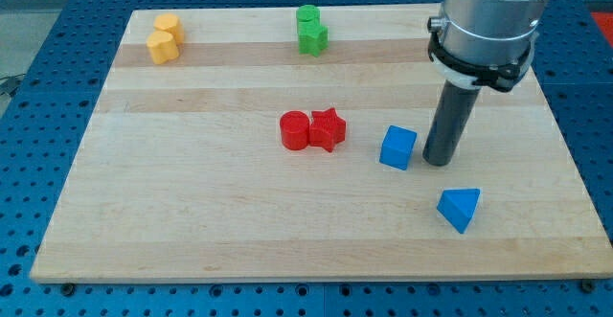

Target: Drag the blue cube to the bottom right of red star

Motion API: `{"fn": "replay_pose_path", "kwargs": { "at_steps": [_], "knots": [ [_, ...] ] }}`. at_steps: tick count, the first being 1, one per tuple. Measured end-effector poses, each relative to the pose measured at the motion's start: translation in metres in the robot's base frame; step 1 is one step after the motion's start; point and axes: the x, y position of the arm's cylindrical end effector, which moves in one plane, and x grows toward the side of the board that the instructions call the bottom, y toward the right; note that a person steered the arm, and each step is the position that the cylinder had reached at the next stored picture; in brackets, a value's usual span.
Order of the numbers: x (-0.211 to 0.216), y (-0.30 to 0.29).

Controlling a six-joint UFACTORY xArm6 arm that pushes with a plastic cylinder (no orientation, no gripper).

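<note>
The blue cube (397, 148) sits on the wooden board right of centre. The red star (328, 129) lies to its left and slightly higher, touching a red cylinder (294, 130) on its own left. My tip (438, 161) is on the board just to the right of the blue cube, very close to its right face; I cannot tell if it touches. The rod rises from there to the arm's grey body at the view's top right.
A blue triangular block (460, 208) lies below and right of my tip. Two green blocks (310, 30) sit at the top centre. Two orange blocks (165, 38) sit at the top left. The board's right edge (565, 154) is near the arm.
</note>
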Motion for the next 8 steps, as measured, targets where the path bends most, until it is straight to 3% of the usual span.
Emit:
{"fn": "replay_pose_path", "kwargs": {
  "at_steps": [3, 5, 7, 8],
  "knots": [
    [-0.003, -0.065],
    [-0.003, -0.072],
    [0.015, 0.056],
    [0.012, 0.062]
  ]
}}
